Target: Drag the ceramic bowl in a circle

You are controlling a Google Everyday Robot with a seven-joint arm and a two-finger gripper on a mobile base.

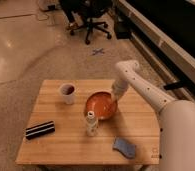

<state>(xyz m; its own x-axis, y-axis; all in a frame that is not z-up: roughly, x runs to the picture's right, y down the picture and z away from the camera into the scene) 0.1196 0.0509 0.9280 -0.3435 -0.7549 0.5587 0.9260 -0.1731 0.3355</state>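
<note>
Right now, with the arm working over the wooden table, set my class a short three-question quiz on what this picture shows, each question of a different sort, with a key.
1. True or false: the gripper is at the right-hand rim of the ceramic bowl.
2. Which thing stands just in front of the bowl, nearest the camera? A) the white cup B) the small bottle C) the black case
3. Fill in: the blue sponge lies near the table's front ____ corner as the picture shows it.

Key: 1 true; 2 B; 3 right.
</note>
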